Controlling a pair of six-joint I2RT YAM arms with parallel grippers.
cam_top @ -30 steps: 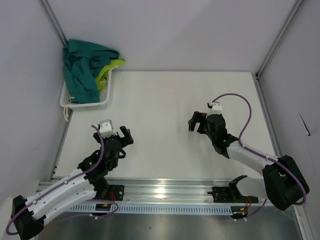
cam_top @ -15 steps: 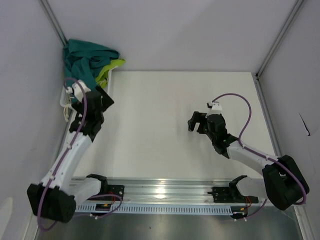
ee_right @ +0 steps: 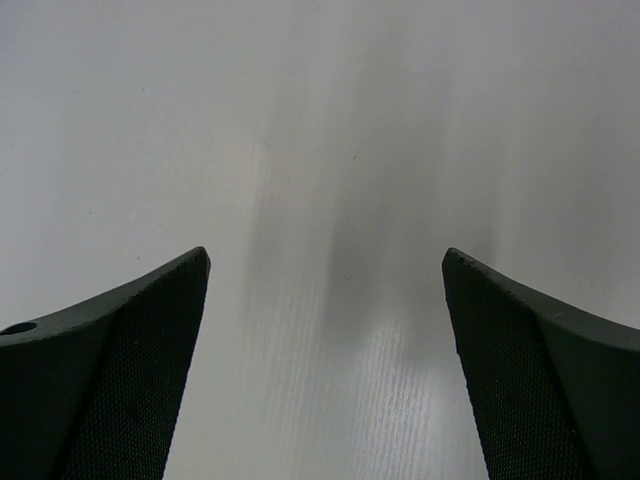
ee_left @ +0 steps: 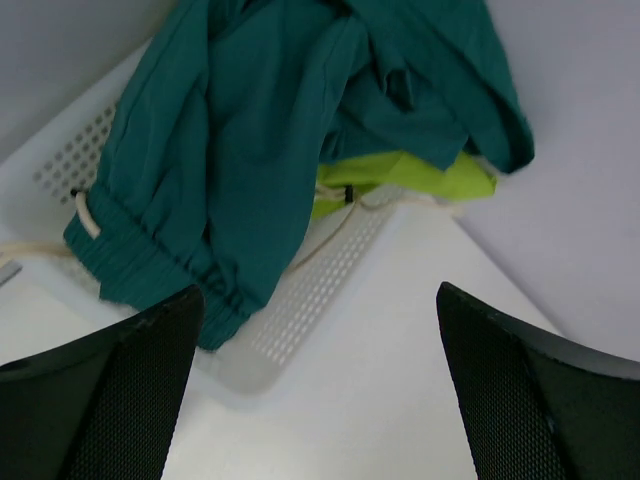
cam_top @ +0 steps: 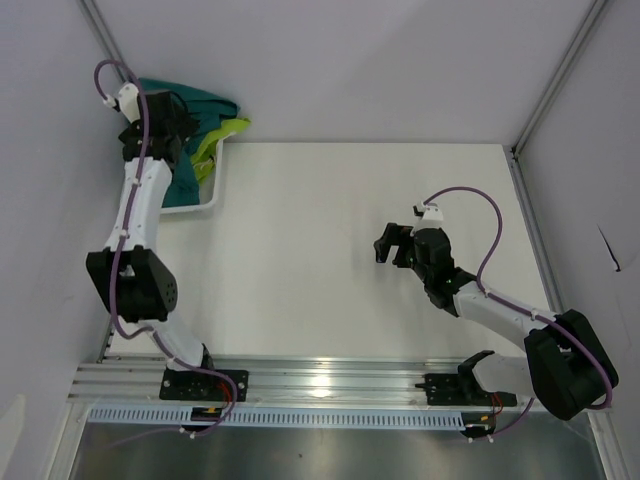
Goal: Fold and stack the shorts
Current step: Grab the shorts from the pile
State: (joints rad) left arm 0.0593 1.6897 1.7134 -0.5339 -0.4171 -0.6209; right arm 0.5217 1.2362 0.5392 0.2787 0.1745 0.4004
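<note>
The dark teal shorts (cam_top: 203, 104) lie bunched in the white mesh basket (cam_top: 196, 208) at the far left corner and hang over its rim. The lime shorts (cam_top: 226, 131) stick out from under them on the right. In the left wrist view the teal shorts (ee_left: 250, 150) fill the basket (ee_left: 300, 300), with a pale drawstring (ee_left: 85, 215) at the waistband and the lime shorts (ee_left: 420, 180) beneath. My left gripper (cam_top: 178, 128) is open and empty above the basket; it also shows in the left wrist view (ee_left: 315, 400). My right gripper (cam_top: 390, 242) is open and empty over the bare table (ee_right: 325, 370).
Grey walls stand close behind and left of the basket. The white tabletop (cam_top: 330, 200) stretches from the basket to the right wall. A metal rail (cam_top: 320, 385) with both arm bases runs along the near edge.
My left arm has swung from the near left of the table up to the basket in the far left corner. The right arm has stayed almost still.
</note>
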